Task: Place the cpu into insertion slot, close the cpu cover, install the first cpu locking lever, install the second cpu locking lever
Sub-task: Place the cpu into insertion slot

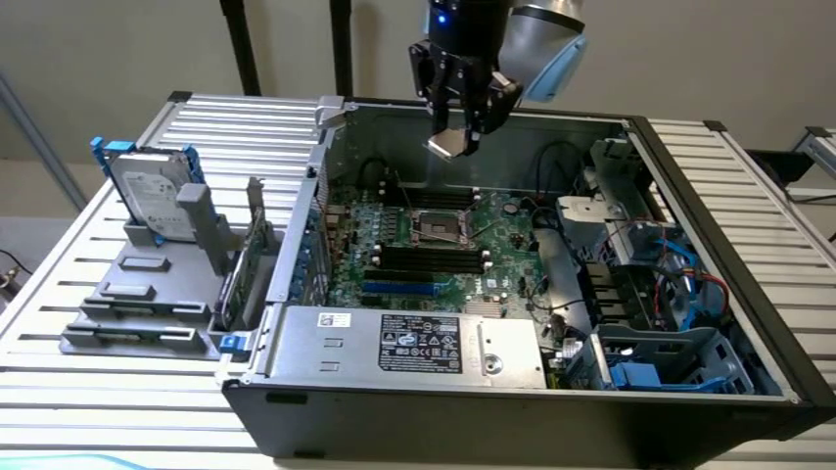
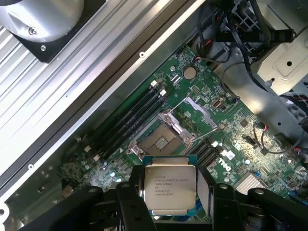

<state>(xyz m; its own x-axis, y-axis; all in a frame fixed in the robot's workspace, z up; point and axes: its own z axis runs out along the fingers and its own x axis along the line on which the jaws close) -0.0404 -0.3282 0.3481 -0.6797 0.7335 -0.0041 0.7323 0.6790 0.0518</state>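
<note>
Currently the cpu [image 2: 169, 188] is being gripped by its edges in the hand [image 1: 460, 132], fingers spread wide around it, above the case [image 1: 523, 421]. The insertion slot [image 1: 438, 224] is lying uncovered almost straight below.

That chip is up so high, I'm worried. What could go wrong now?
The cpu hangs in the hand well above the slot; if it slips, it could fall onto the board. It could also come down crooked or off-centre and miss the slot.
</note>
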